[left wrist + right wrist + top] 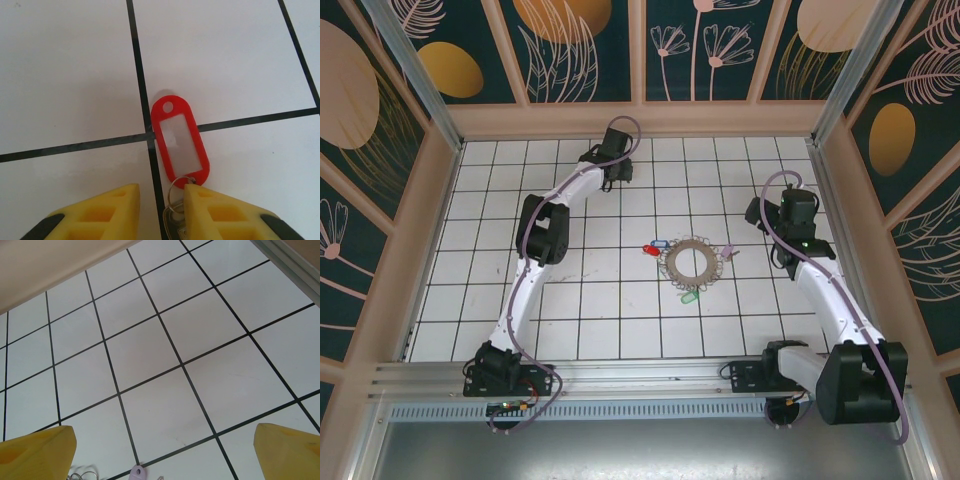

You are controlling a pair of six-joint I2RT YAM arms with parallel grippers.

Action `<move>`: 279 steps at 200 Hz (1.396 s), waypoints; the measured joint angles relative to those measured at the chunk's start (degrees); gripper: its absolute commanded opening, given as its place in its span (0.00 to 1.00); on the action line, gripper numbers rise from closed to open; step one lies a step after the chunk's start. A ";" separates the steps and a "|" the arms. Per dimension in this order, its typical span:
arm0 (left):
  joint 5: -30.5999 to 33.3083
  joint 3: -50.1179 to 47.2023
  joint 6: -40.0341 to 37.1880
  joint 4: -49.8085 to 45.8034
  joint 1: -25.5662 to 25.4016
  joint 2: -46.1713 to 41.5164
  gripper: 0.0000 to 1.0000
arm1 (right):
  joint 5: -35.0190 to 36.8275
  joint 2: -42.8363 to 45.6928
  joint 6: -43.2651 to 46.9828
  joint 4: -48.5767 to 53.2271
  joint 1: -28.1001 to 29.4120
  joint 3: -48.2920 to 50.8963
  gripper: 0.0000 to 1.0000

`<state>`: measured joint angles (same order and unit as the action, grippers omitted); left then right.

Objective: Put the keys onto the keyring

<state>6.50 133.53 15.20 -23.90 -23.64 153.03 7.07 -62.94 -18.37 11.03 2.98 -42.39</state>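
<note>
- Left wrist: the left gripper [161,194], narrowed, straddles the small ring [172,186] of a red-tagged key [180,145] lying on white tiles [65,75]; a firm pinch cannot be told.
- The right gripper [165,440] gapes wide.
- Top external: the keyring [674,263] lies mid-floor, a green-tagged key [690,297] just beside it.

No word, number or brand can be read anywhere. The red key tag [180,141], at the centre of the left wrist frame, has a white label insert [181,146] that looks blank.
</note>
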 measured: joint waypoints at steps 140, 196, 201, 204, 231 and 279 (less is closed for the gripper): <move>-3.50 -17.29 -2.23 0.94 0.00 -11.13 0.00 | -1.73 -0.48 -0.15 0.85 -0.02 -0.13 0.92; -6.32 -50.16 -3.21 6.69 0.00 -35.43 0.00 | -12.74 -4.04 -0.11 0.33 1.70 0.42 0.87; -6.58 -52.96 -3.23 7.41 0.00 -37.57 0.00 | -13.38 -4.48 -0.11 0.39 2.43 0.44 0.86; -6.73 -54.49 -3.21 7.69 0.00 -38.86 0.00 | -13.99 -4.98 0.04 0.42 3.21 0.44 0.84; -8.70 -66.40 -2.93 10.29 0.00 -47.60 0.00 | -16.63 -10.62 0.98 2.64 10.38 -0.55 0.76; -9.46 -81.02 -0.94 12.15 0.00 -56.11 0.00 | -16.15 -19.17 1.53 6.95 21.00 -1.73 0.74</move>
<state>-2.96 52.51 14.26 -11.75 -23.64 96.92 -9.08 -82.11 -16.84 17.98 23.99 -44.12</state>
